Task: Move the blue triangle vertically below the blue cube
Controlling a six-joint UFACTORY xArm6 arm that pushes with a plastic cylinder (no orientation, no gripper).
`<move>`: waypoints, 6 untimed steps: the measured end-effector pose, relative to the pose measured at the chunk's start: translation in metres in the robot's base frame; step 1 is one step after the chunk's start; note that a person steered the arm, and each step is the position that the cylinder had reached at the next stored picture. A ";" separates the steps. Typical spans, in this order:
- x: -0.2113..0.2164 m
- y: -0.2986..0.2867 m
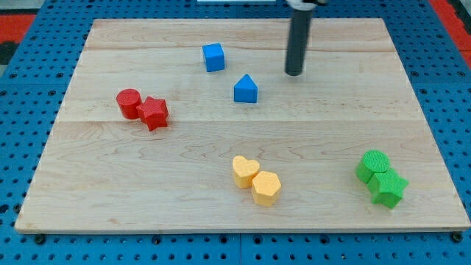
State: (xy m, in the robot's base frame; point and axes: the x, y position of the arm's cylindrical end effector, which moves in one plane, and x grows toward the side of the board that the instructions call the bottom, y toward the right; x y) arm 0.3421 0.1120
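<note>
One raised camera, facing the table from its near edge

It looks down at a slant toward the far side; the whole table (243,158) fits in view, blue pegboard (22,110) showing left, right and near; a single view only.

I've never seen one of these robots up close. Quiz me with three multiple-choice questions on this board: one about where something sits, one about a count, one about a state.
1. Where is my tip relative to the blue triangle?
A. toward the view's upper right
B. toward the view's lower left
C. resting on top of it

2. How many blocks lie on the wooden board?
A. six
B. eight
C. ten

3. The red cylinder and red star are:
A. far apart
B. stacked
C. side by side, touching

Key: 1 A, the rod ends up and right of the triangle, apart from it. 2 B, four colour pairs. 3 C, no gap shows between them.
</note>
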 end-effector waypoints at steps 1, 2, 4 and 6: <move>0.012 -0.074; 0.028 -0.123; 0.059 -0.047; 0.052 -0.159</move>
